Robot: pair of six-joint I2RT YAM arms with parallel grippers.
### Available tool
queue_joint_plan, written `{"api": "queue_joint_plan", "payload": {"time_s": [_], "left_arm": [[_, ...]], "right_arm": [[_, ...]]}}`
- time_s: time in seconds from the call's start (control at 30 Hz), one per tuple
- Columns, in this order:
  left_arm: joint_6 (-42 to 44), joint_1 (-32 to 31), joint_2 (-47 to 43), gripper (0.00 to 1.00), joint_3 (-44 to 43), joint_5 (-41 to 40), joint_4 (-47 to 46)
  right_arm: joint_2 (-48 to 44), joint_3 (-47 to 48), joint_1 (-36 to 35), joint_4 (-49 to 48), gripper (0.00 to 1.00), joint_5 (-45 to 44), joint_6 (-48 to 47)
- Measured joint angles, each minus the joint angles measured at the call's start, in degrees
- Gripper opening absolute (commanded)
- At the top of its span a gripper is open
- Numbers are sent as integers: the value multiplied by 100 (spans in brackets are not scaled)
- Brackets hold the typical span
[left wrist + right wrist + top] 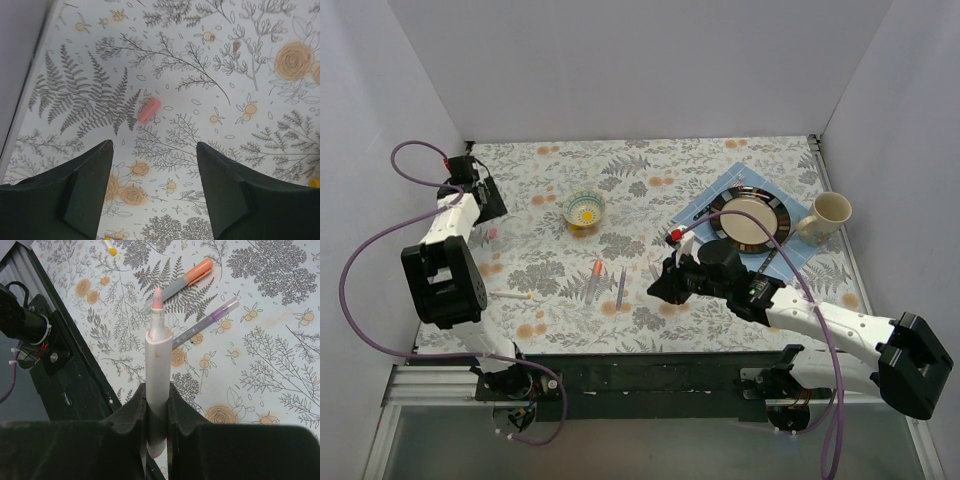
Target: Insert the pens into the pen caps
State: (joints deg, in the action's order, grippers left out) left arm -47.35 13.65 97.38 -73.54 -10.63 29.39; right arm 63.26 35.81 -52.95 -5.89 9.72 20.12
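My right fingers (187,417) clamp the pale white stick pen (158,365), tip outward for capping; my left fingers (85,195) hang wide over the short pink plastic cap (149,110), far left.

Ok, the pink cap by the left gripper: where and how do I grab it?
Take the pink cap across its round sides at mid-length, from straight above: it lies flat and slanted on the table, so turn the open left gripper to straddle it. Which end is open I cannot tell.
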Motion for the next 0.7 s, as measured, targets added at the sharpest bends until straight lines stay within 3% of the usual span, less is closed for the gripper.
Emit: {"api": "queue_joint_plan", "payload": {"time_s": [0.2,0.6,0.7], "left_arm": [[494,11,752,66,-179,380,192],[1062,13,1596,60,-599,258,179],[1143,17,1777,53,-787,306,208]], "right_arm": [[197,-15,98,-184,1,280,-251],[284,-197,232,-417,1,461,-308],[284,-199,232,-476,1,463,-348]]}}
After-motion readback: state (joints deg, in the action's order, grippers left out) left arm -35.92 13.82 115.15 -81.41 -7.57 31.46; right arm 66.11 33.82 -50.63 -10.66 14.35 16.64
